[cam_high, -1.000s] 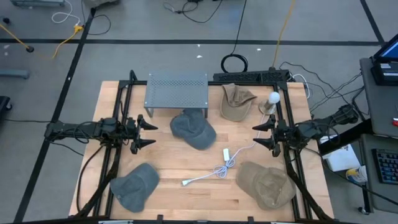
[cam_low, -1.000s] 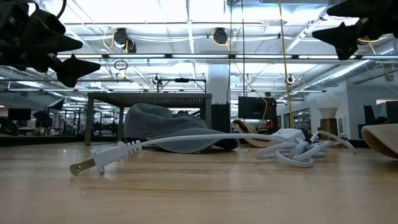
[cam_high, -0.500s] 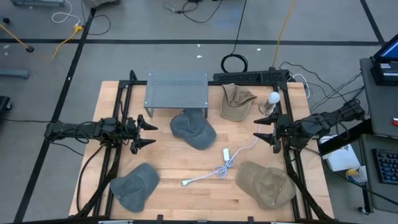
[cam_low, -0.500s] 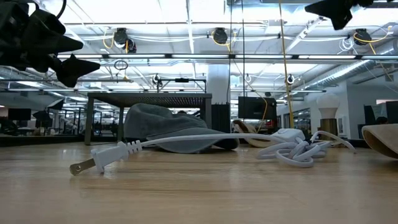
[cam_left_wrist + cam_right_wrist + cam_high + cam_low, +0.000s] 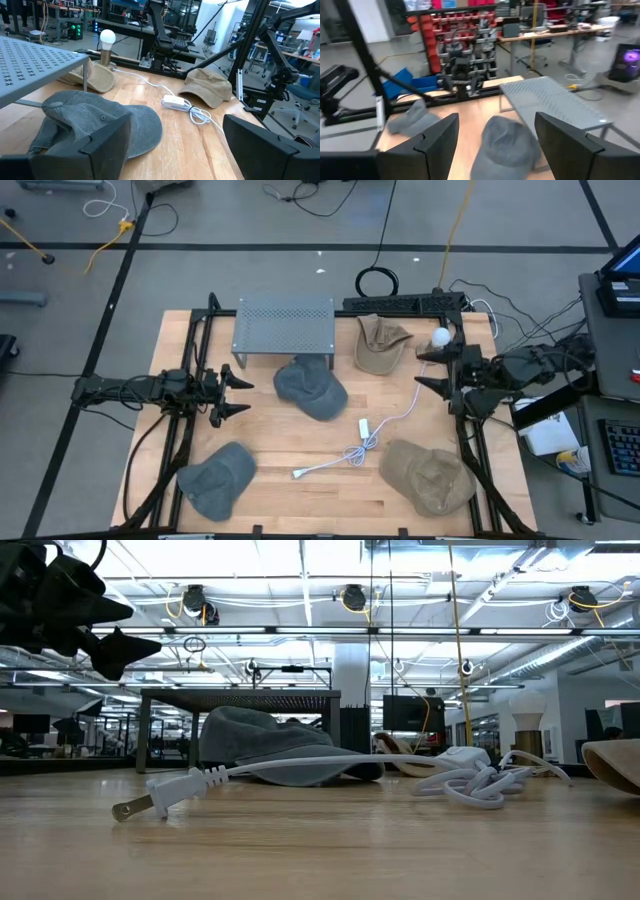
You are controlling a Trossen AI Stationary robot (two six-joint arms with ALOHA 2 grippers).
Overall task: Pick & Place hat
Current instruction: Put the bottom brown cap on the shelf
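Several hats lie on the wooden table. A grey cap point(image 5: 310, 388) point(image 5: 95, 122) point(image 5: 506, 142) rests mid-table, its crown partly under the grey perforated rack point(image 5: 285, 327). A second grey cap point(image 5: 215, 478) lies at the near left, a tan cap point(image 5: 428, 474) at the near right, and another tan hat point(image 5: 380, 343) at the far right. My left gripper point(image 5: 238, 395) hovers open left of the middle grey cap. My right gripper point(image 5: 432, 372) is open, raised near the table's right edge beside the bulb lamp point(image 5: 438, 340).
A white power cord with switch point(image 5: 365, 426) and plug point(image 5: 150, 802) snakes across the table's middle from the lamp. The rack stands on legs at the far side. Black frame rails point(image 5: 190, 360) run along both sides of the table. Bare wood shows between the caps.
My right gripper has risen out of the low view and swung toward the table's far edge, nearer the lamp, staying open. The left arm and all the hats have kept still.
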